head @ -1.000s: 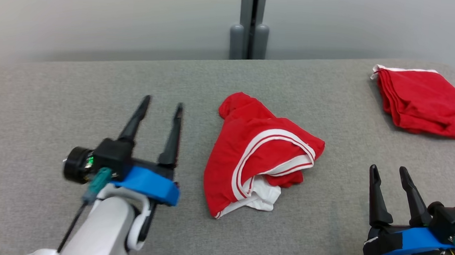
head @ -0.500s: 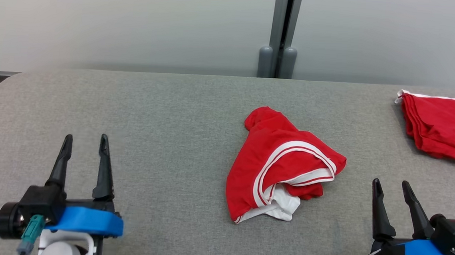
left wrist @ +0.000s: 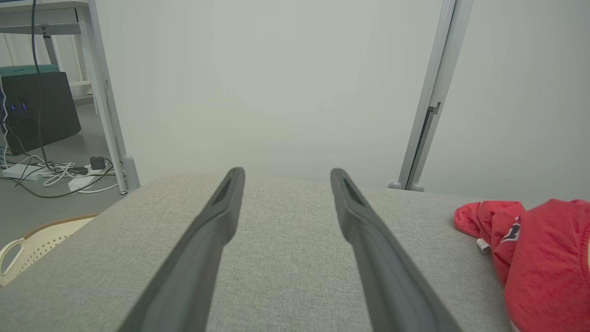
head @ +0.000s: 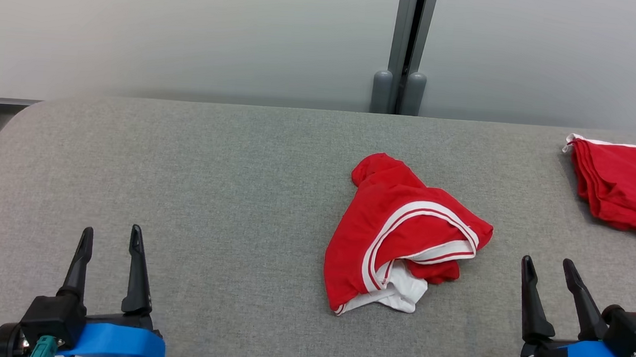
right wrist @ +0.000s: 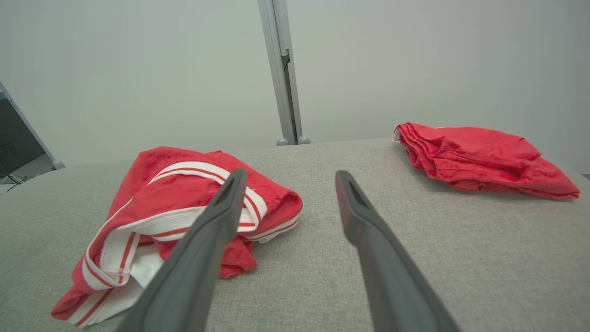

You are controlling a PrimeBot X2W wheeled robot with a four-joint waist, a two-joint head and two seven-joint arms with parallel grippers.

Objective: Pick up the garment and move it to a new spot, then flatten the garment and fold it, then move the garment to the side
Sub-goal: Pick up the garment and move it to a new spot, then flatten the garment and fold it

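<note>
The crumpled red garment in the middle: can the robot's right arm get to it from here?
Probably yes. The crumpled garment lies just left of the right arm's open jaws, with bare grey table between and nothing in the way. The folded red pile sits farther back, off that path.

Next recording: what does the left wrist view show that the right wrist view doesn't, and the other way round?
Left wrist view's own: the left hand, open over bare fabric, and a cream perforated basket low beside the table's edge. Right wrist view's own: the right hand, open, and a folded red garment lying apart at the far right. Shared: the grey fabric-covered table, the crumpled red garment with white striped trim, and the grey upright post against the pale wall.
</note>
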